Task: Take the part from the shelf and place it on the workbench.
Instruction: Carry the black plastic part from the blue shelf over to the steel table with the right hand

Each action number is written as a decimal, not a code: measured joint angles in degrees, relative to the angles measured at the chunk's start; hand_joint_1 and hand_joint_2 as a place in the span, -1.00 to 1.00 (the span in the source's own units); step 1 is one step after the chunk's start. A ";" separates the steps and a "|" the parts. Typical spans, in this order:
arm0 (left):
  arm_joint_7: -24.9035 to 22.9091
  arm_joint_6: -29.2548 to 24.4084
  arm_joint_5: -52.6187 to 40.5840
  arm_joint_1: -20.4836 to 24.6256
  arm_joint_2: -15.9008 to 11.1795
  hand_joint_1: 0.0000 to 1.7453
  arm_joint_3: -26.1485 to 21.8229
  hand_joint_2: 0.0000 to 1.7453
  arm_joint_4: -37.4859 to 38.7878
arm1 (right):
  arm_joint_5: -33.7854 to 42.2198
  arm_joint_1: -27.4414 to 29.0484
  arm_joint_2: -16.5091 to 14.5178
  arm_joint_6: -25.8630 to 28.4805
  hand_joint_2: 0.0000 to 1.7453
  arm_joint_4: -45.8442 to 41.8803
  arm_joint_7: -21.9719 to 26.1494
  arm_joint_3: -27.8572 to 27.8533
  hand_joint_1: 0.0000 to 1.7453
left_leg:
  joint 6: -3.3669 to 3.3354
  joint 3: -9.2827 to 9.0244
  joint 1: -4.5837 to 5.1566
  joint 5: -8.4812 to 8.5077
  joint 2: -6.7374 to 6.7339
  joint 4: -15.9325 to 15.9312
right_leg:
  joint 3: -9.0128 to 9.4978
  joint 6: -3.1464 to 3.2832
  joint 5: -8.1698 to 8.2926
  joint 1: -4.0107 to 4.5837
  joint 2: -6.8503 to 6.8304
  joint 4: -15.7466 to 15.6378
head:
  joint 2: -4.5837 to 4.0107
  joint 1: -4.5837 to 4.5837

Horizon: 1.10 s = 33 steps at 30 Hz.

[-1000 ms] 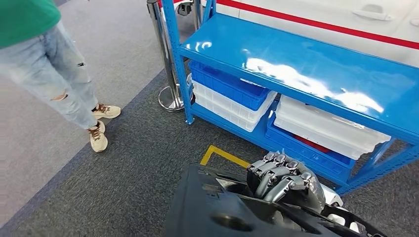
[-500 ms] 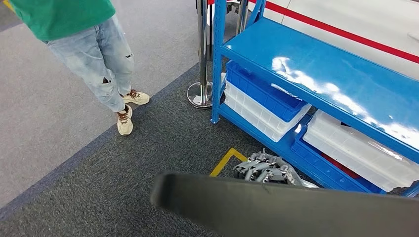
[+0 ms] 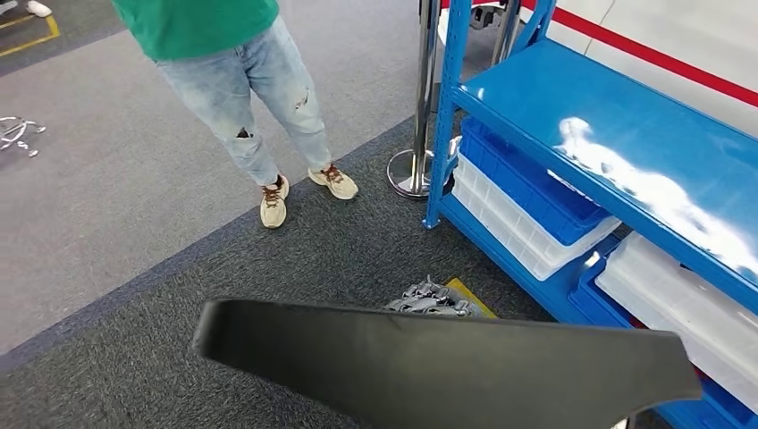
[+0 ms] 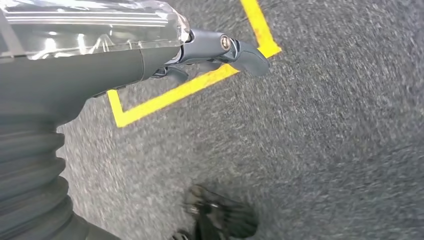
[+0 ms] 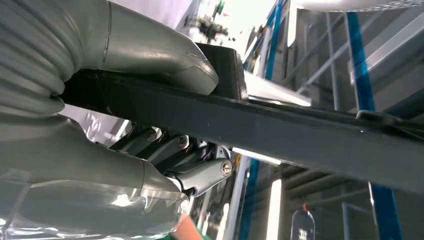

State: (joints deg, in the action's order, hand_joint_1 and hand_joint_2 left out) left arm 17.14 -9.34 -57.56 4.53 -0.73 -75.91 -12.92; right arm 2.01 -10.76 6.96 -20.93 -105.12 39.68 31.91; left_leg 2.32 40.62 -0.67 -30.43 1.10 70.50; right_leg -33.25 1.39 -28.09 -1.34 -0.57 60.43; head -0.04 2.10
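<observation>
Person (image 3: 234,80) standing on the carpet, up and to the left of the robot's hands, well apart. Two pale shoes visible, one person.

Left hand (image 4: 210,52): fingers extended over the carpet with nothing in them, released, hanging near one yellow floor marking (image 4: 185,90).

Part (image 3: 447,362): one long black panel, held low in front of the body, off the shelf and not yet at any workbench. Right hand (image 5: 165,115) grasps it, thumb on one face and fingers curled against the other, clamped on the panel's edge. In the head view, grey fingertips (image 3: 433,299) peek just past the panel's far edge.

Step in hand, as I judge it: carrying the part away from the shelf. To do it well, keep the clamp firm, keep the panel level so its long free end neither sags nor swings, and keep that end wide of the person and of the post.

Right of the hands: one blue shelf unit (image 3: 617,134); beneath it two blue bins (image 3: 527,183) and two white bins (image 3: 679,299), as far as visible. One chrome stanchion (image 3: 420,107) just beside the shelf corner.
</observation>
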 joint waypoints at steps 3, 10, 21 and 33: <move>-0.60 0.81 -0.62 -0.13 -0.08 -1.00 0.20 1.00 0.00 | 0.02 0.82 -0.07 0.07 1.00 -0.26 -0.03 -0.01 0.78 | -0.22 1.78 -0.01 -0.27 -0.89 3.71 | 0.20 0.27 -0.31 0.48 -2.51 0.00 | 0.00 0.00; -2.33 2.82 -1.05 -0.45 -1.34 -1.00 0.40 1.00 0.00 | 0.25 1.93 -0.83 0.16 1.00 -0.19 -0.03 0.12 0.78 | -3.23 -6.26 1.83 5.20 -4.22 -12.02 | 1.49 -0.54 -0.94 1.11 -6.83 -0.85 | 0.00 0.00; -0.21 5.81 -1.17 -0.29 -0.56 -1.00 0.76 1.00 0.02 | 0.92 2.69 -1.25 -0.93 1.00 2.15 -0.05 0.93 0.78 | -2.93 -7.16 0.44 5.51 4.47 -12.19 | -1.76 -2.59 -0.71 -0.37 3.09 3.97 | 0.00 -0.26; -0.93 9.29 -0.79 -0.60 -0.35 -1.00 0.83 1.00 0.04 | 1.66 2.04 -2.34 -2.32 1.00 3.22 -0.15 2.32 0.78 | -0.23 2.81 -0.06 -0.95 -0.76 4.97 | 0.35 0.12 -0.74 0.45 -1.89 0.21 | 0.00 0.32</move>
State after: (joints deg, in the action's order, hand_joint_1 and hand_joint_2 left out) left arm 16.21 -0.05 -58.35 3.93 -1.08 -75.08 -12.87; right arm 3.67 -8.72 4.62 -23.25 -101.90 39.53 34.23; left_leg 2.09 43.43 -0.73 -31.38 0.34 75.48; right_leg -32.90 1.51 -28.83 -0.89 -2.46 60.64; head -0.04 2.42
